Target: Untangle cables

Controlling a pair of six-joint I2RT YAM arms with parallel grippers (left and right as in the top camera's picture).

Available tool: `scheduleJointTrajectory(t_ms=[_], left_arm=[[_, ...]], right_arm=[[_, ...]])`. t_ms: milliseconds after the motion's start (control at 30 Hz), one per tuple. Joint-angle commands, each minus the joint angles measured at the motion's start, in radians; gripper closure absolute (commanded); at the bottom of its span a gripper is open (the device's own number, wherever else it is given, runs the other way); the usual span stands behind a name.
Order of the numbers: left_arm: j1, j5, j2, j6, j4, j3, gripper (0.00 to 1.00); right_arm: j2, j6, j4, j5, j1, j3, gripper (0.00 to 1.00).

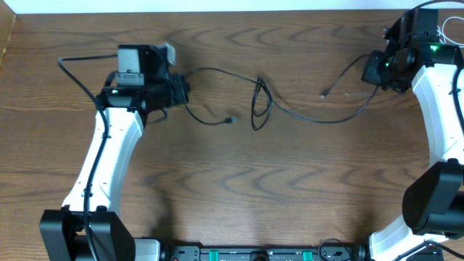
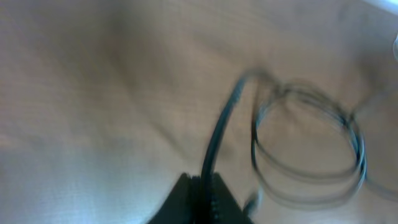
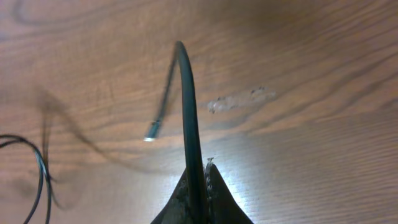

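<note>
Black cables lie across the far half of the wooden table. They cross in a small tangle of loops (image 1: 259, 100) at the middle, which shows blurred in the left wrist view (image 2: 311, 149). My left gripper (image 1: 181, 91) is shut on a black cable (image 2: 217, 124) at the left; a loose plug end (image 1: 232, 119) lies to its right. My right gripper (image 1: 371, 69) is shut on a black cable (image 3: 186, 93) at the far right. A second plug end (image 1: 324, 94) lies left of it, also in the right wrist view (image 3: 152, 130). I see a white cable at the far right corner of the table.
The wooden table (image 1: 290, 188) fills the view. A thicker black arm wire (image 1: 69, 69) curves out left of the left arm. The arm bases stand at the front edge (image 1: 254, 254).
</note>
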Motion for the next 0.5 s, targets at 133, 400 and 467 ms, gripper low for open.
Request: scheduleJointTrajectory(t_ms=[133,400,467], left_arm=[[-0.053,0.024,0.004,0.047,-0.153,-0.002,0.47],[-0.067,0.031,0.004,0.050,-0.117,-0.002,0.50],[-0.085,0.031,0.004,0.050,-0.098,-0.002,0.50]], right_arm=[[0.013,-0.073,-0.043,-0.051,0.020,-0.002,0.81],[0.013,-0.111,-0.042,-0.108,0.021,-0.002,0.38],[0.013,-0.143,-0.033,-0.160,0.021,-0.002,0.37]])
